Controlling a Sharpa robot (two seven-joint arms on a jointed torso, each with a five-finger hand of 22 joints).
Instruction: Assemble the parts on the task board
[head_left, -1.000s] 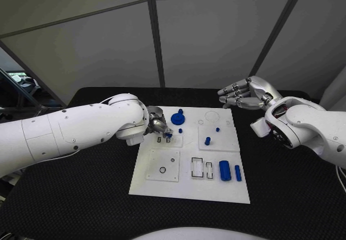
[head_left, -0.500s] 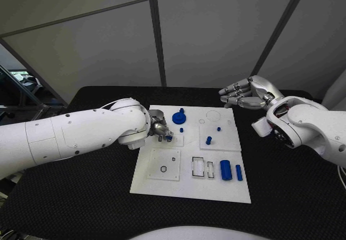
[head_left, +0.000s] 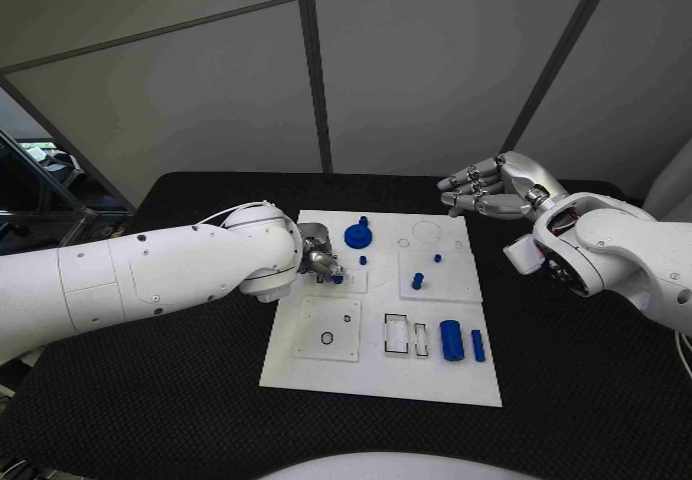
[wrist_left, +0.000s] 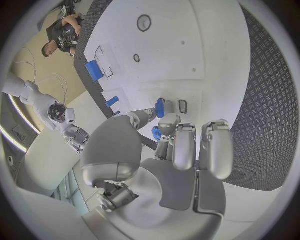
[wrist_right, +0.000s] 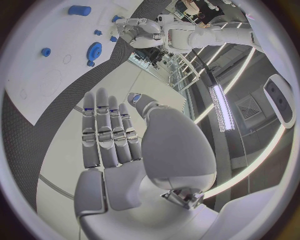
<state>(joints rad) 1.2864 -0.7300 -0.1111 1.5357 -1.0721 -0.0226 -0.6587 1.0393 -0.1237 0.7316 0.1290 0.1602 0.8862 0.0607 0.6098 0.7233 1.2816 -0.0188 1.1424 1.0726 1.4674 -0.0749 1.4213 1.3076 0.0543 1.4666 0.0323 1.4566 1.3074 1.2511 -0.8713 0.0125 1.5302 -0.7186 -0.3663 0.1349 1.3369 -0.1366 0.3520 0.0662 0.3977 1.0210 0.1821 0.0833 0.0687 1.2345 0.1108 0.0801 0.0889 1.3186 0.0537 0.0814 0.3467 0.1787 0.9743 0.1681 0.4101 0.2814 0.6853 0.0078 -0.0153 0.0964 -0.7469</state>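
The white task board (head_left: 378, 385) lay in the middle of the black table (head_left: 173, 400). On its near part, nearer the robot than the left hand and off to that hand's right, a thick blue cylinder (head_left: 450, 340) and a thinner blue bar (head_left: 476, 345) lay side by side, just beside two empty rectangular outlines (head_left: 402, 336). A raised square plate with a small round hole (head_left: 326, 329) sat directly nearer than the left hand.

The left hand (head_left: 319, 262) was down over the left middle of the board, its fingers (wrist_left: 182, 145) curled together and pinching a small blue part (wrist_left: 160, 108) at their tips; the wrist view showed that part standing at a small rectangular slot (wrist_left: 182, 106) in the board. Just beyond and to the right of the hand stood a short blue peg (head_left: 362, 260), and further right a taller blue peg (head_left: 415, 282) and a small blue stud (head_left: 434, 258) on another raised plate.

Beyond the left hand, a blue gear (head_left: 356, 237) lay flat near the far edge of the board.

The right hand (head_left: 490, 190) hung above the table past the board's far right corner, well apart from every part, its fingers (wrist_right: 107, 132) straight and laid close side by side, thumb apart, holding nothing.
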